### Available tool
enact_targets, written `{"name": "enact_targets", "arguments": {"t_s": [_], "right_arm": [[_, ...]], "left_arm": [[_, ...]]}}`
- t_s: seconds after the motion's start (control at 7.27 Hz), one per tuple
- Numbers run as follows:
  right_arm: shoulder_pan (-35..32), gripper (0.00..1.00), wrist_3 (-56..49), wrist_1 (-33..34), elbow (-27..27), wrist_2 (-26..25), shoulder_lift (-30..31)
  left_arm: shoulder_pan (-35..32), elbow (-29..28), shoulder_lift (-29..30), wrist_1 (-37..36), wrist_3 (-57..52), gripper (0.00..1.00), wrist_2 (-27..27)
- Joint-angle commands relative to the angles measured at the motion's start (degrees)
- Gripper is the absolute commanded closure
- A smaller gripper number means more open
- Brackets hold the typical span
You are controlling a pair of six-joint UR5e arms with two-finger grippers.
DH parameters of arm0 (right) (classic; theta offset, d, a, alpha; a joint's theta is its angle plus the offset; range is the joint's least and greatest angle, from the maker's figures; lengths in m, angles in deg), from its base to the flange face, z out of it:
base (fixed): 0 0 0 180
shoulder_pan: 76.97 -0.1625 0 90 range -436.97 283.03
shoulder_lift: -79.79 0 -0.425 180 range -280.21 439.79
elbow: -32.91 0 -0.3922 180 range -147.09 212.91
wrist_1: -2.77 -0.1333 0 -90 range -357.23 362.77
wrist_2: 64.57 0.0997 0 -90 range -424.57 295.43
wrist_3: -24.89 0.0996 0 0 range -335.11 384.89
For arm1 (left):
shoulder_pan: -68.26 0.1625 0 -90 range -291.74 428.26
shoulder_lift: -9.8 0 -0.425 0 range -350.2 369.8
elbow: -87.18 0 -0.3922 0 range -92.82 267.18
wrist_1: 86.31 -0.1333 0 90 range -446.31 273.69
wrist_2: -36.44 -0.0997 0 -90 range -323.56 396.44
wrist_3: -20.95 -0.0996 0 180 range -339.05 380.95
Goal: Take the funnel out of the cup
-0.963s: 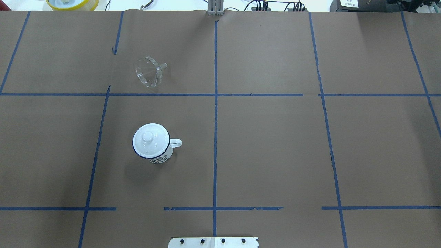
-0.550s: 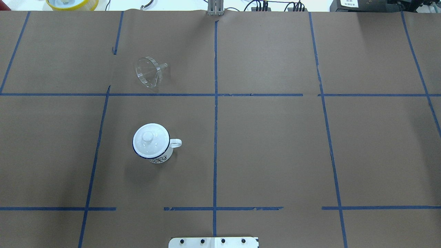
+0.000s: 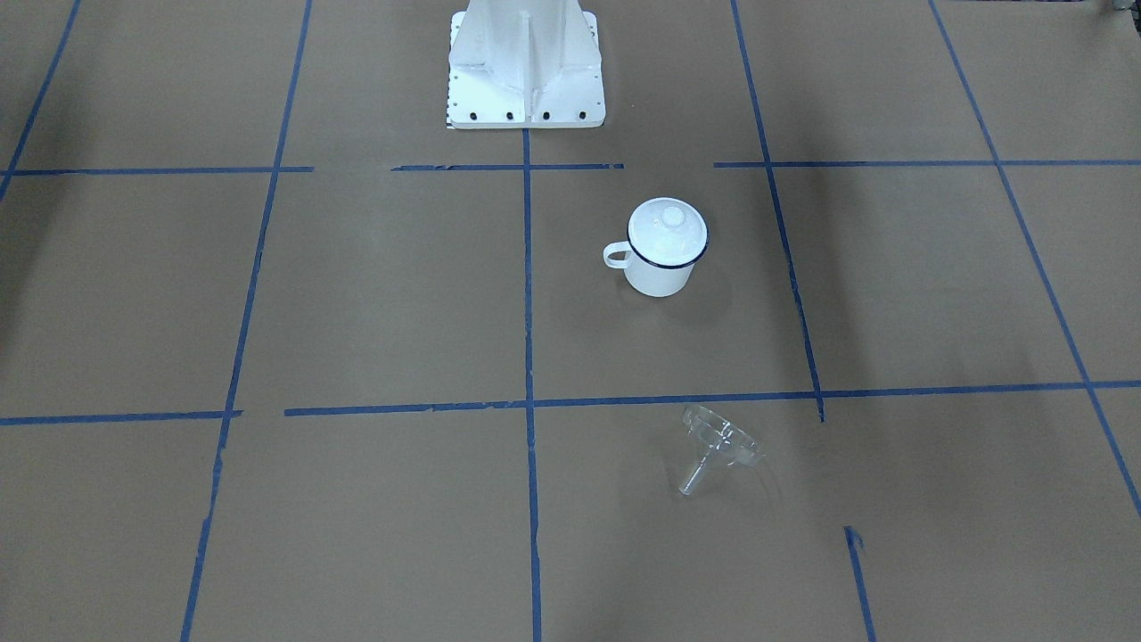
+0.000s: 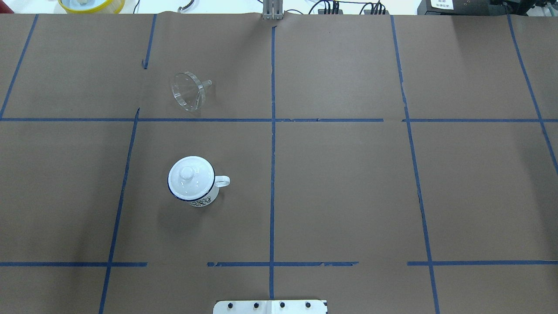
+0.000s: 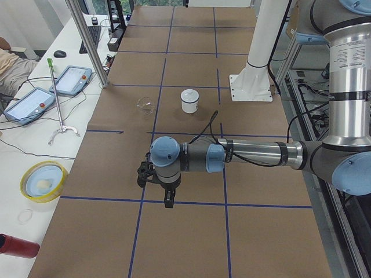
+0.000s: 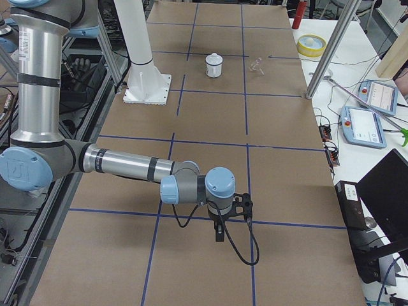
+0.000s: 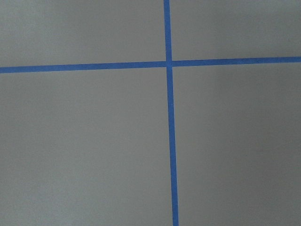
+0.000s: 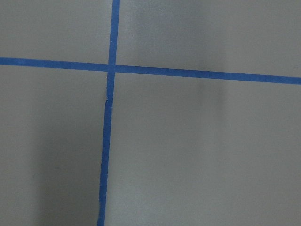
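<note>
The clear plastic funnel lies on its side on the brown paper, apart from the cup; it also shows in the front view. The white enamel cup with a dark blue rim stands upright, and a white domed lid with a knob sits on it. My left gripper hangs over the table's left end, far from both. My right gripper hangs over the right end. Both show only in the side views, so I cannot tell if they are open or shut.
The white robot base stands at the near edge behind the cup. A yellow bowl, a red bottle and teach pendants lie on the white side table. Blue tape lines grid the paper.
</note>
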Motion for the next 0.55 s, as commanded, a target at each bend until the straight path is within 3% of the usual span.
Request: {"name": "enact_targets", "arguments": {"t_s": [0.0, 0.41], "right_arm": [[0.0, 0.00, 0.0, 0.0, 0.0, 0.0, 0.0], [0.0, 0.00, 0.0, 0.0, 0.0, 0.0, 0.0]], "left_arm": [[-0.1, -0.1, -0.5, -0.1, 0.0, 0.00, 0.0], [-0.4, -0.5, -0.3, -0.1, -0.1, 0.00, -0.1]]}}
